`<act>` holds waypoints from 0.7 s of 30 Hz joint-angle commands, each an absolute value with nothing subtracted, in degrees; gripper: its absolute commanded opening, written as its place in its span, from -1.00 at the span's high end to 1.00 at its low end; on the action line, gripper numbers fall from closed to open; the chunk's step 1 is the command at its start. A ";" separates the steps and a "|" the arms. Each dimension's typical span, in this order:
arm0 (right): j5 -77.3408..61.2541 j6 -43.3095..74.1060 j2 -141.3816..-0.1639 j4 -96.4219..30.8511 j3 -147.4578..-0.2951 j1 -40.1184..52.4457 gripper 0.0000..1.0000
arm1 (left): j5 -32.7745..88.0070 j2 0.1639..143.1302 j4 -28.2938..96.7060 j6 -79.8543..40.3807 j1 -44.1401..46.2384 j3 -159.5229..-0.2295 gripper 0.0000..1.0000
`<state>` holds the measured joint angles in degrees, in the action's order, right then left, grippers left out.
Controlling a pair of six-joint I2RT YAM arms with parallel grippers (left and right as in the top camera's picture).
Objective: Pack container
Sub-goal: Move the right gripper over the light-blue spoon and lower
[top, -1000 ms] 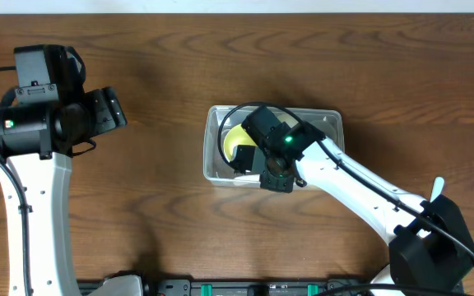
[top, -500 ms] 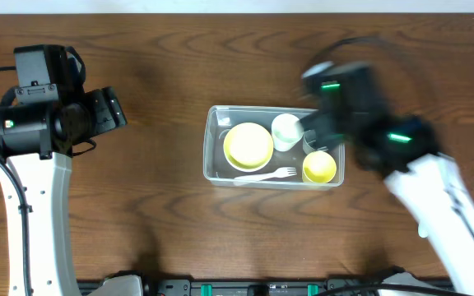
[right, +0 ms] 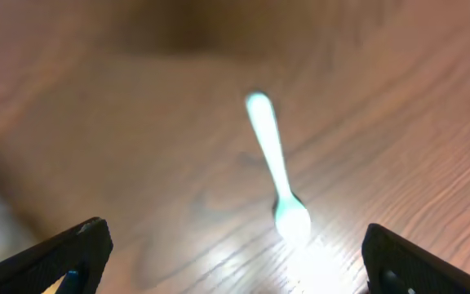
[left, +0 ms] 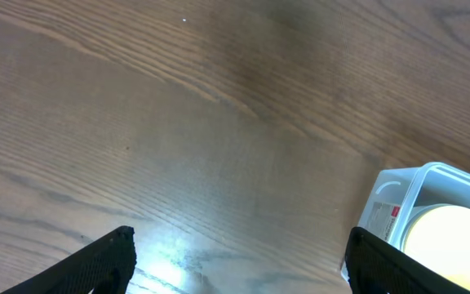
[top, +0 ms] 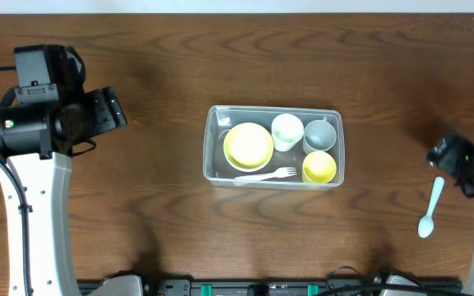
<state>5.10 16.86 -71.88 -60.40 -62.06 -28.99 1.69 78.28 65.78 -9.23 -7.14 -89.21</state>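
Observation:
The clear container (top: 211,156) sits mid-table in the overhead view. It holds a yellow bowl (top: 248,145), a white cup (top: 286,131), a grey cup (top: 319,135), a yellow cup (top: 319,168) and a white fork (top: 266,174). A white spoon (top: 429,210) lies on the wood at the far right. My right gripper (top: 453,158) is moving high above the table near that spoon, open and empty; its wrist view shows the spoon (right: 276,163) blurred ahead of the gripper (right: 239,261). My left gripper (top: 112,112) hangs open at the left, far from the tub. The container's corner (left: 398,196) shows by the right finger (left: 390,261).
Bare wooden table surrounds the container on all sides. A dark equipment strip (top: 262,288) runs along the front edge. The left arm's white link (top: 31,214) stands at the left side.
My right arm swung from over the container out to the far right, beside the spoon, and its jaws opened wide. The fork now lies in the container. The left arm stayed still.

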 commanded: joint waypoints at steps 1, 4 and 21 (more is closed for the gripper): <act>1.93 14.90 -72.99 -56.69 -54.15 -33.19 -0.99 | 2.17 78.61 65.95 -9.78 -7.38 -88.99 -0.65; -2.20 12.84 -74.39 -51.79 -48.38 -35.22 -0.99 | 2.17 78.61 65.95 -9.78 -7.38 -88.99 -0.65; 2.79 13.93 -78.39 -47.51 -39.00 -35.57 -0.98 | 2.17 78.61 65.93 -9.78 -7.38 -88.99 -0.65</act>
